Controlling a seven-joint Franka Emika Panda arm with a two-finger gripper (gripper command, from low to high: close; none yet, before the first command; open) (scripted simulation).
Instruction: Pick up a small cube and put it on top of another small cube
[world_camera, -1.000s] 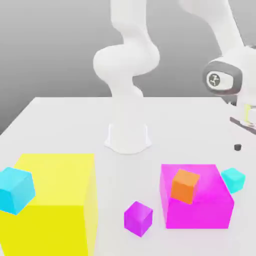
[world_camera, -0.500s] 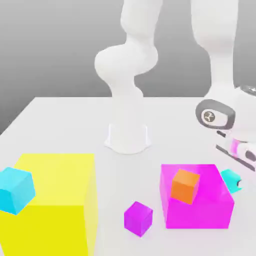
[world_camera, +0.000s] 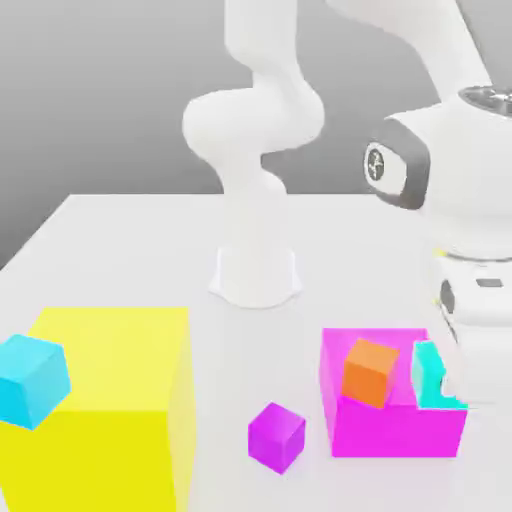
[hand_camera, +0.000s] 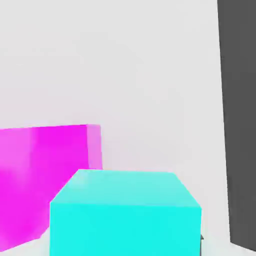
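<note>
Gripping status unclear, turquoise cube at the hand

Exterior view, left to right: sky-blue cube (world_camera: 32, 380) against yellow block (world_camera: 115, 405), purple cube (world_camera: 276, 436), orange cube (world_camera: 369, 371) on magenta block (world_camera: 395, 420), then turquoise cube (world_camera: 430, 377) touching the gripper (world_camera: 452, 385) at the block's right edge. Can't tell whether it's clamped. Hand view: turquoise cube (hand_camera: 125, 212) directly below, beside the magenta block (hand_camera: 45, 175).

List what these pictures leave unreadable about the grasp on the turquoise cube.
- Exterior view: the robot's hand covers the right part of the turquoise cube.
- Exterior view: whether the cube rests on the table or is lifted beside the big magenta block.
- Hand view: the cube's lower part is cut off by the frame edge.
</note>
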